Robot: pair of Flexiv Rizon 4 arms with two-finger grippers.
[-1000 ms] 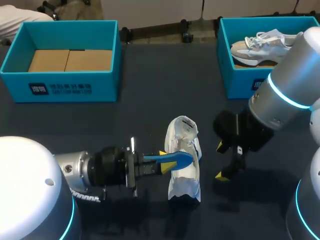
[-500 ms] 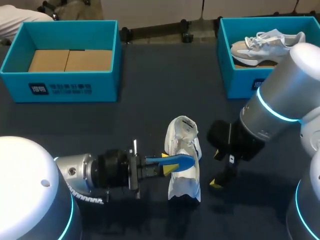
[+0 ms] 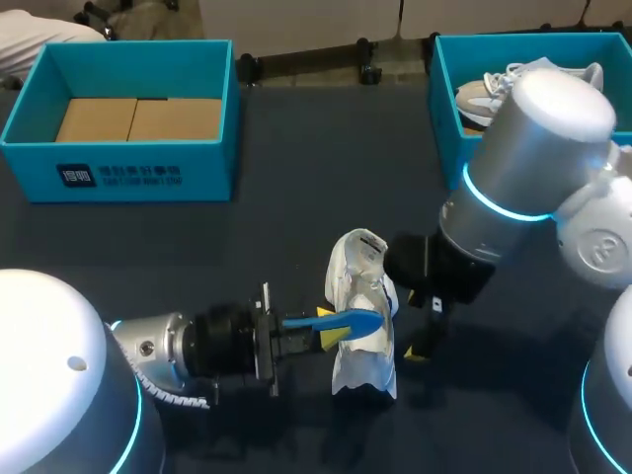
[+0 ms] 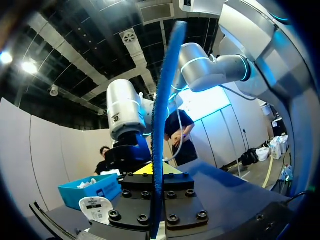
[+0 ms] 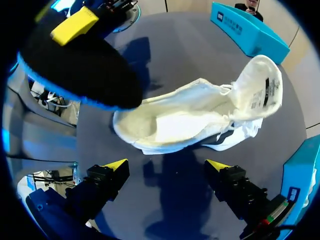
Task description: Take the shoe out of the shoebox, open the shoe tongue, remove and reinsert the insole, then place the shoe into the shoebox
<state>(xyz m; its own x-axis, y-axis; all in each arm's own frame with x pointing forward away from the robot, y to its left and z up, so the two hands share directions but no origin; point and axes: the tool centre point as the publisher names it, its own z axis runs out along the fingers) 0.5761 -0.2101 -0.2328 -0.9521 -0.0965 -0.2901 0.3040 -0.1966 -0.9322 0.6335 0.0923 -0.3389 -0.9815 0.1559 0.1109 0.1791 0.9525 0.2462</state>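
Insole (image 4: 161, 125) edge-on in left wrist view; right wrist shows shoe (image 5: 195, 117) cavity.

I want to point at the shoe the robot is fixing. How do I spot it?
Look at the middle of the dark table, on the robot's side. The white fabric shoe lies there in the open, a thin blue insole held over it; the other pale sneaker sits inside a teal cardboard box.

left gripper (image 3: 327, 326) clamped, right gripper (image 5: 167, 165) spread

Two shoeboxes (image 3: 138, 173) (image 3: 452, 148), two shoes (image 3: 363, 296) (image 3: 479, 99), one insole (image 3: 346, 319).
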